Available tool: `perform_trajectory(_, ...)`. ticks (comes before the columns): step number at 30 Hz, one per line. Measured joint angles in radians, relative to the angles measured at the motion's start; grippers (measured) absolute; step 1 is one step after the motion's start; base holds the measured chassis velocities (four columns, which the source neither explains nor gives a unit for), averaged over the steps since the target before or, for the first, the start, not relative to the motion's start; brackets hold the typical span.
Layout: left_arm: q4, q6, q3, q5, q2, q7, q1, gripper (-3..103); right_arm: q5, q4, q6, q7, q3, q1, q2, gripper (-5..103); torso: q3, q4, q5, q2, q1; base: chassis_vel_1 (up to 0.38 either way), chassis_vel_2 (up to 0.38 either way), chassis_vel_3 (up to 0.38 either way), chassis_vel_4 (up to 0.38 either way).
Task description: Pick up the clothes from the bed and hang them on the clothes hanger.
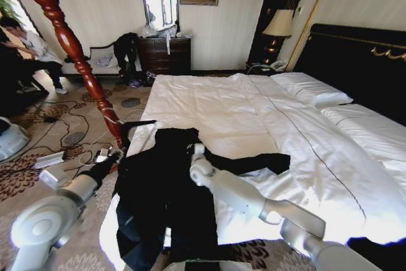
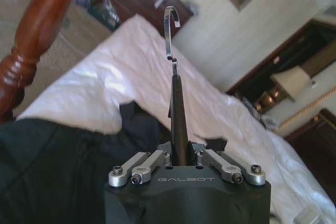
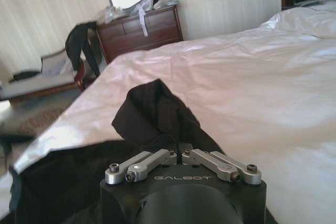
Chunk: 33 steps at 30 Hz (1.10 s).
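**newbie_q:** Both arms sit right up front in the head view, yeah? What's each one doing?

**galbot_watcher:** Yep. Left gripper (image 2: pixel 181 156) is down by the near left corner of the bed (image 1: pixel 254 103), fingers clamped on the body of the clothes hanger (image 2: pixel 177 108). From the left wrist cam the hanger stands up out of the jaws, with its metal hook on top. Right gripper (image 3: pixel 181 157) is out over the bed and pinched tight on a bunched-up fold of the clothes (image 1: pixel 158 188).

**newbie_q:** So where's the jacket, exactly?

**galbot_watcher:** Black jacket is spread over the near left corner of the white duvet, with its lower part hanging off the bed edge. One sleeve stretches out to the right across the sheet. The fold the right gripper has is lifted into a small peak in front of it.

**newbie_q:** Anything else close by?

**galbot_watcher:** A reddish turned wooden post (image 1: pixel 70 42) leans up just beside the left gripper.
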Motion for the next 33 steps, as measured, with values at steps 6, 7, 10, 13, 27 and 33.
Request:
perform_trajectory(6, -0.007, 0.038, 0.072, -0.037, 0.019, 0.003, 0.051, 16, 0.039, 0.039, 0.056, -0.043, 0.044, -0.043, -0.029, 0, 0.0, 0.0002, 0.0, 0.0, 0.0, 0.0, 0.0, 0.0, 0.0)
perform_trajectory(7, -0.007, 0.039, 0.081, -0.035, 0.018, 0.003, 0.051, 16, 0.038, 0.041, 0.059, -0.045, 0.044, -0.046, -0.03, 0, 0.0, 0.0002, 0.0001, 0.0, 0.0, 0.0, 0.0, 0.0, 0.0)
perform_trajectory(10, -0.012, 0.046, 0.151, -0.012, 0.005, 0.005, 0.049, 16, 0.034, 0.053, 0.071, -0.052, 0.045, -0.061, -0.03, 0, 0.0, 0.0001, 0.0, 0.0, 0.0, 0.0, 0.0, 0.0, 0.0)
perform_trajectory(13, 0.006, 0.05, 0.231, 0.039, -0.022, 0.02, 0.035, 16, 0.027, 0.066, 0.077, -0.055, 0.045, -0.071, -0.029, 0, 0.0, 0.0002, -0.0001, 0.0, 0.0, 0.0, 0.0, 0.0, 0.0)
perform_trajectory(27, 0.231, 0.094, 0.407, 0.003, -0.079, 0.049, -0.167, 16, 0.013, 0.05, 0.104, -0.086, 0.006, -0.076, -0.003, 0, 0.0, 0.0, -0.0002, 0.0, 0.0, 0.0, 0.0, 0.0, 0.0)
perform_trajectory(33, 0.357, 0.109, 0.482, 0.002, -0.067, 0.075, -0.304, 16, 0.01, 0.024, 0.112, -0.103, -0.02, -0.07, 0.022, 0, 0.0, 0.0, -0.0003, 0.0, 0.0, 0.0, 0.0, 0.0, 0.0)
